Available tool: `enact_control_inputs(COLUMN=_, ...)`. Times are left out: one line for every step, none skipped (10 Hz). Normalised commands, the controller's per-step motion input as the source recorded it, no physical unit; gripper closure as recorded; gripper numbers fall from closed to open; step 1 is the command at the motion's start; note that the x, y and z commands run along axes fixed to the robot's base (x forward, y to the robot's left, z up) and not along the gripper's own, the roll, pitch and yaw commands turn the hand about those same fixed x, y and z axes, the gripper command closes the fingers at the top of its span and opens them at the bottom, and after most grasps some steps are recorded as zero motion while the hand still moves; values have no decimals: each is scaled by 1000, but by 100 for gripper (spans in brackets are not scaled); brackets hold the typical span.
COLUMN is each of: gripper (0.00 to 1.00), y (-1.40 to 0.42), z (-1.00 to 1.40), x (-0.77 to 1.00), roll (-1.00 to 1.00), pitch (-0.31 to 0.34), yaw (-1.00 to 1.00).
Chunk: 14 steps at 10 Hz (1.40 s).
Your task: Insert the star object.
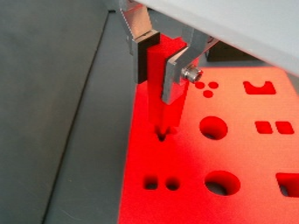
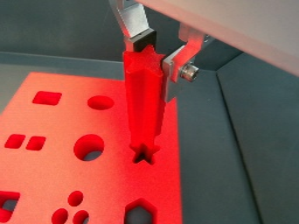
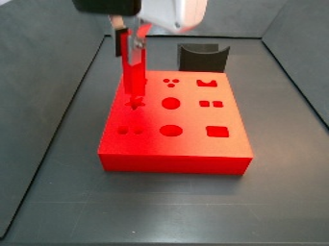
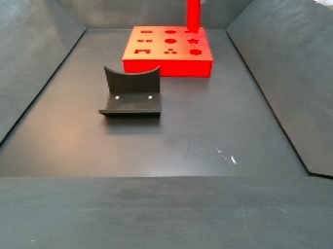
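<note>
Both wrist views show the tool point(image 2: 156, 50) clamping the star object point(image 2: 142, 101) upright, tip at the star hole point(image 2: 143, 155).

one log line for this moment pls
gripper: shut on star object | peg upright, tip at star hole in red block | not released

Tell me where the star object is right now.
The star object stands upright in the gripper, its lower tip at the star-shaped hole in the red block, far from the dark curved holder.
</note>
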Motion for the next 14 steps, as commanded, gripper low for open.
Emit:
enact_control_inputs(gripper=100, y=9, z=-306, x=94, roll=-19, pitch=-121, yaw=0)
enact_control_inputs(gripper=100, y=11, z=-171, x=200, roll=0, pitch=-100, yaw=0)
enact_control_inputs(gripper=100, y=131, z=-43, x=214, roll=1, pitch=-40, yaw=0)
enact_control_inputs(gripper=100, y=217, z=-9, x=149, roll=31, pitch=-26, yaw=-34)
enact_control_inputs(gripper=100, y=149, z=-17, x=-69, roll=14, pitch=0, yaw=-46)
enact_control_inputs(gripper=100, y=0, z=-106, x=-137, roll=0, pitch=-20, yaw=0)
enact_control_inputs(gripper=100, y=-43, z=-131, x=-120, roll=0, pitch=-34, yaw=0)
enact_control_inputs(gripper=100, y=-20, z=-149, x=-149, roll=0, pitch=-36, yaw=0)
enact_control_inputs(gripper=100, y=-31, z=-134, x=-106, roll=0, pitch=-39, yaw=0)
enact_control_inputs(gripper=100, y=0, z=-174, x=-183, roll=0, pitch=-50, yaw=0)
enact_control_inputs(gripper=100, y=-189, z=-80, x=-3, roll=0, pitch=-30, yaw=0)
enact_control_inputs(gripper=100, y=-114, z=-63, x=0, roll=29, pitch=-29, yaw=0)
enact_control_inputs(gripper=100, y=0, z=-140, x=11, roll=27, pitch=-14, yaw=-43)
enact_control_inputs(gripper=100, y=0, z=-189, x=0, roll=24, pitch=-10, yaw=-40)
